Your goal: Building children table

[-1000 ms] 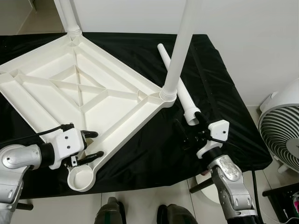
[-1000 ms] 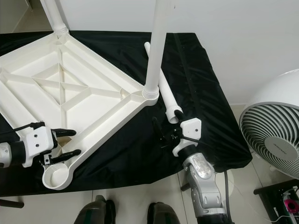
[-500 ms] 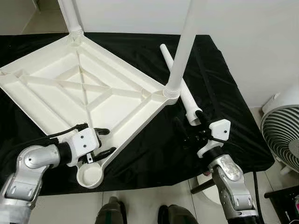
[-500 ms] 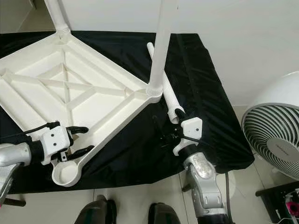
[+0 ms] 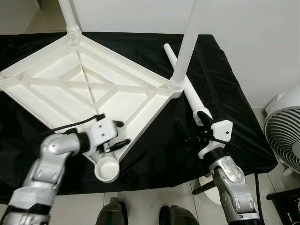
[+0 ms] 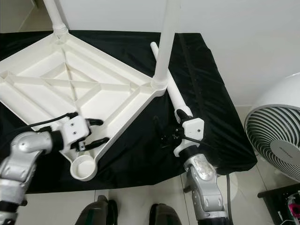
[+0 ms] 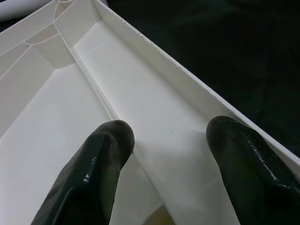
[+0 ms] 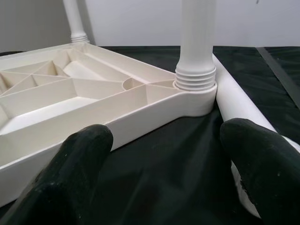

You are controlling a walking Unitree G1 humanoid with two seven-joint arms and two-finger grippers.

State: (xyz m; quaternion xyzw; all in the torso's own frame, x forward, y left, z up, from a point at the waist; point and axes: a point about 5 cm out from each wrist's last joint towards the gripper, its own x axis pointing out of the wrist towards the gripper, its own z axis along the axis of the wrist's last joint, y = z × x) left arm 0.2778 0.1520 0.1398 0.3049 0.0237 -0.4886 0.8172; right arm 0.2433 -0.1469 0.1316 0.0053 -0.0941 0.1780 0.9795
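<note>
One white tabletop lies upside down on a black-covered table, its ribbed underside facing up. Two white legs stand screwed into its corner sockets, one at the far corner and one at the right corner; a third leg lies loose on the cloth, running from behind the right corner toward the right gripper. One empty socket sits at the near corner, nothing in it. The left gripper reaches in just above that socket, its fingers spread apart on the inner side of the tabletop's raised edge wall, gripping nothing. The right gripper hovers over the cloth with its fingers wide apart and empty, the loose leg's near end just beside one finger. A white fan stands on the floor to the right.
</note>
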